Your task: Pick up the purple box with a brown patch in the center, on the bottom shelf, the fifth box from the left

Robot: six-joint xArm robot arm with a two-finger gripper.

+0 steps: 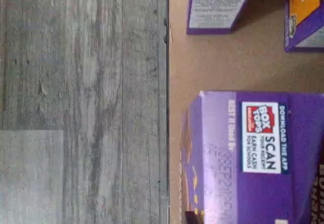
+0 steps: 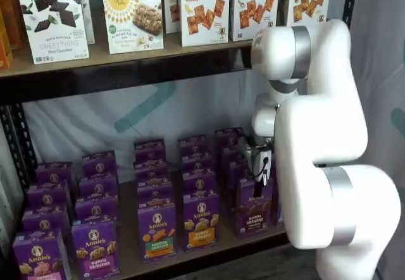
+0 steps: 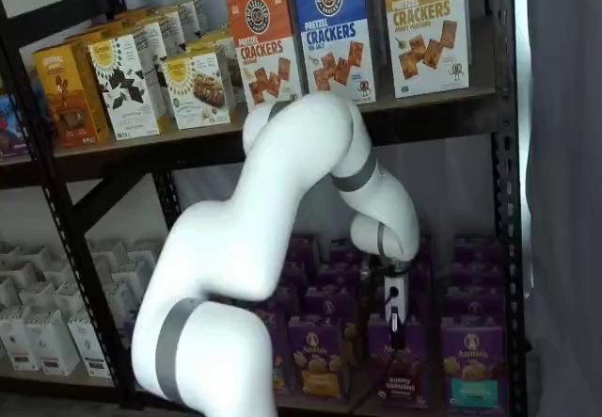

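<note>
Purple Annie's carton with the dark brown grahams across its middle [image 2: 252, 209] stands at the front edge of the brown bottom shelf board [image 2: 130, 255], and everything here is placed from it. Far to its left in a shelf view sits a purple box with tan bunny grahams [image 2: 96, 247]; nearer, a purple box with an orange-and-green centre [image 2: 157, 229]; then, just beside the target, a purple box with a yellow-orange centre [image 2: 201, 220]. Directly above the target hangs the white-bodied gripper with black fingers [image 2: 260, 177], fingers down at the carton's top; in both shelf views they look clenched on the box, though the contact itself is small and partly hidden. To the right of the carton rises the bulky white robot arm [image 2: 323, 141], covering the shelf's end. In a shelf view the same brown-patched carton [image 3: 403, 375] sits under the gripper [image 3: 396, 328], with a purple box bearing a teal band [image 3: 472, 360] to its right. The wrist view looks down on the carton's purple top with a white Box Tops label [image 1: 260, 137], brown board around it and grey wood-look floor [image 1: 81, 102] beyond the shelf edge.
</note>
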